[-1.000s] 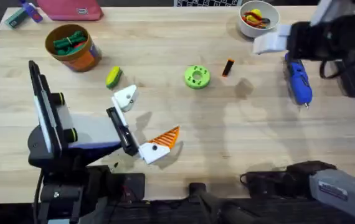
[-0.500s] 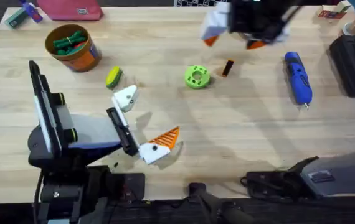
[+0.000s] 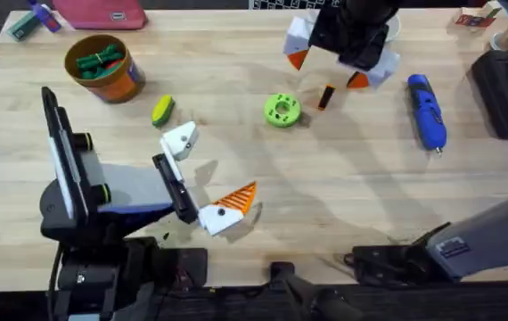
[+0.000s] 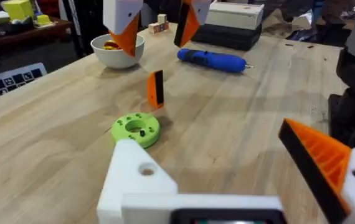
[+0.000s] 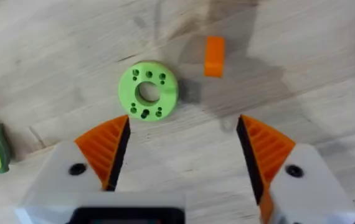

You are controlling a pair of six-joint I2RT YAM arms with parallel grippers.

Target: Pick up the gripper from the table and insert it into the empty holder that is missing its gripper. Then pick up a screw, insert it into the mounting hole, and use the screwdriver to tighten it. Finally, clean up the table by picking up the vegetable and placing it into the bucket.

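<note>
Wooden table: one holder, one gripper, one screwdriver.

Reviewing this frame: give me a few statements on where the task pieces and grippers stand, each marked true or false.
1. The right gripper hangs above the table with jaws open, holding nothing. True.
2. The gripper is already seated in the holder. False: it stands on the table beside the holder, apart from it.
3. The vegetable lies in the bucket. False: it lies on the table outside it.
4. The screwdriver lies on the table, ungripped. True.
5. The left gripper is open. True.
</note>
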